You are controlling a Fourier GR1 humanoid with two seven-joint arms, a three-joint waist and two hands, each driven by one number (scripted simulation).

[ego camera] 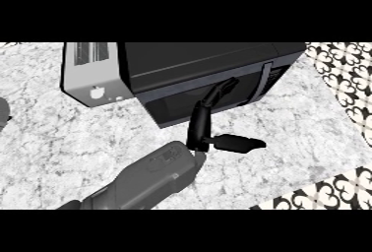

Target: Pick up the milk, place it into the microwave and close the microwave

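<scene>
Black fingers of our left hand (205,123) are bent, tips against the microwave's (210,64) closed door (207,101), thumb splayed to the right; it holds nothing. Our right hand is out of view, so we can't tell how its fingers stand. Milk isn't visible anywhere on the marble counter (73,142), so we judge it's inside. Silver toaster (91,74) sits just left of the microwave. Pick and place look done; the door looks shut, or nearly.
</scene>
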